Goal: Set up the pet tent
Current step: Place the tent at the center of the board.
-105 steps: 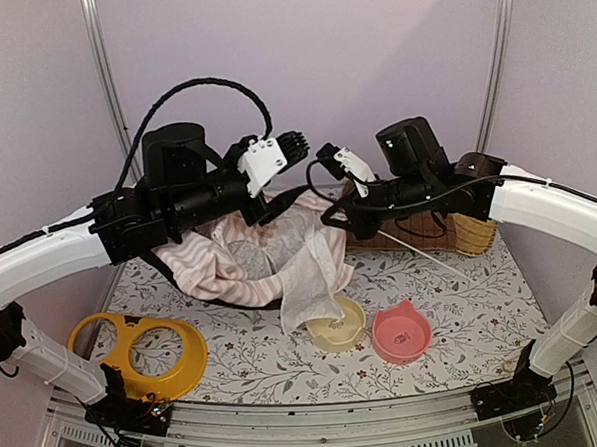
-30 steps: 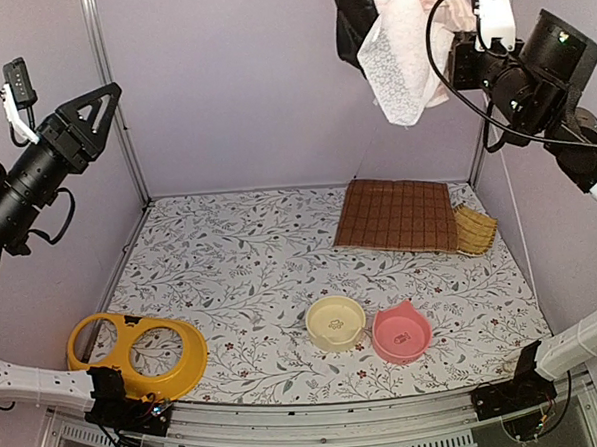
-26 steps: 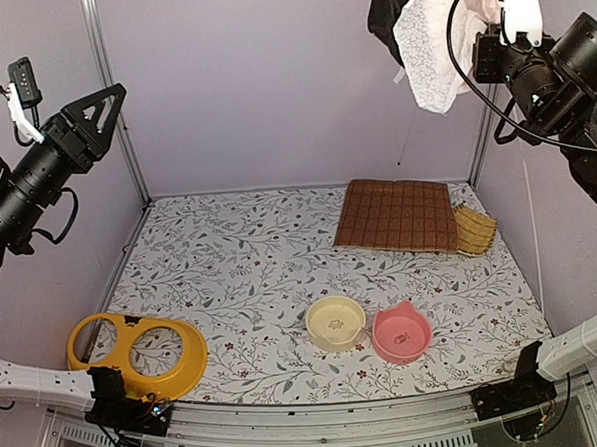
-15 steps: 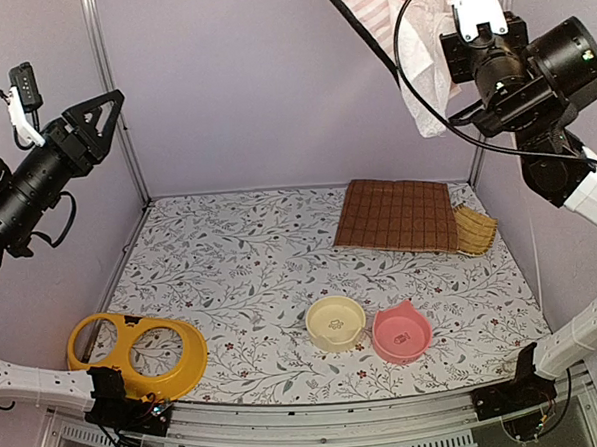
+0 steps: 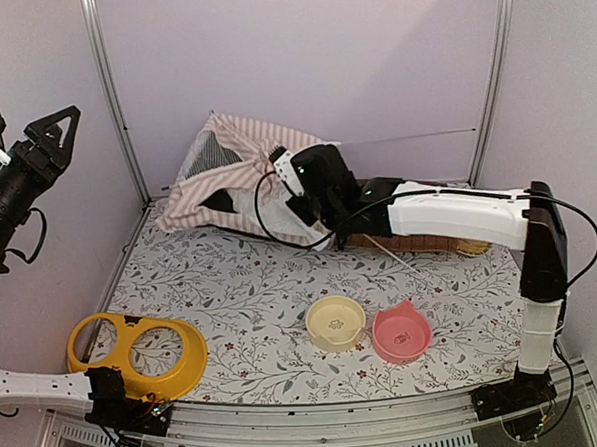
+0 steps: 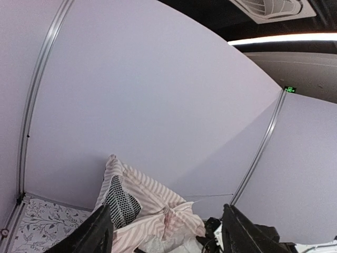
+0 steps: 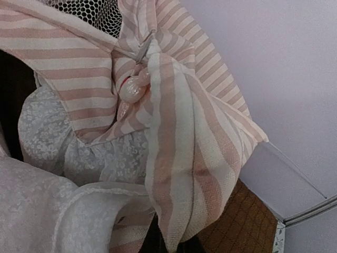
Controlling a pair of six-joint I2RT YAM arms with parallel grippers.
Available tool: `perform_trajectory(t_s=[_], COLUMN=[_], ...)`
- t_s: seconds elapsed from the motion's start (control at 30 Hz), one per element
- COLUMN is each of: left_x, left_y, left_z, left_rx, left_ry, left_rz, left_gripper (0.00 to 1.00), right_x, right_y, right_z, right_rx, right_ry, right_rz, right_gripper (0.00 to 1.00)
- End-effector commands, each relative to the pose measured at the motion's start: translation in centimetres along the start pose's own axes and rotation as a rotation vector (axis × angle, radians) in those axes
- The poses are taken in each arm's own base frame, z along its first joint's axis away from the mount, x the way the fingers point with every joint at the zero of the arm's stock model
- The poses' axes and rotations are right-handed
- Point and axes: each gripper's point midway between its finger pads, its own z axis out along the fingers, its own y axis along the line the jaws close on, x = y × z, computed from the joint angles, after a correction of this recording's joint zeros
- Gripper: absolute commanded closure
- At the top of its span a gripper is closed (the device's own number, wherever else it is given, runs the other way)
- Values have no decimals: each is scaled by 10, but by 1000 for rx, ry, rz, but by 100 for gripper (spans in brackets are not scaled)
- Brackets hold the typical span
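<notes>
The pet tent [image 5: 238, 177], pink-and-white striped with a dark mesh panel, is held bunched in the air over the back left of the table. A thin clear pole [image 5: 414, 135] sticks out of it to the right. My right gripper [image 5: 296, 181] reaches in from the right and is shut on the pet tent. In the right wrist view the striped fabric [image 7: 174, 132] drapes over my jaws and hides them. My left gripper [image 5: 58, 126] hangs open high at the far left, well away from the tent. The left wrist view shows the tent [image 6: 142, 203] far beyond its spread fingers [image 6: 97, 234].
A yellow two-hole bowl stand [image 5: 135, 354] lies at the front left. A cream bowl [image 5: 336, 322] and a pink bowl [image 5: 401, 332] sit in the front middle. The brown quilted mat [image 7: 242, 221] and a wicker piece [image 5: 477, 245] lie behind my right arm.
My right arm swung down from high at the upper right to the back of the table, bringing the tent with it. My left gripper shifted a little left, still open.
</notes>
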Motion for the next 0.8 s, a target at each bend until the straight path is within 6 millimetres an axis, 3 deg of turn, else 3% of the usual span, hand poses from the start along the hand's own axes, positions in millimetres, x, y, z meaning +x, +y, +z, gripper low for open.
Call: perform_trajectory(t_s=[0.0,0.1,0.23,0.47,0.73,0.77], left_x=[32,63,99,142,174,180], left_y=[8,14,22,31,50,53], left_z=[3,7,5,11,31,35], left_rx=[-52,-96,-113,-131,-133,-130], left_ry=[82,151,212,287,356,373], left_rz=[68,107,104,99,88,82], left_gripper=[29,28,27,28,30,30], right_x=[58,82,100,106,94,92], right_y=[97,142,169,168,154,155], right_z=[54,74,84,88,81,77], right_rx=[-247,-348,-403,-425,-486,-508], right_ry=[104,152,198,224,235,235], right_rz=[176,223,284,332,396,398], right_gripper=[100,100,100,100,100,96])
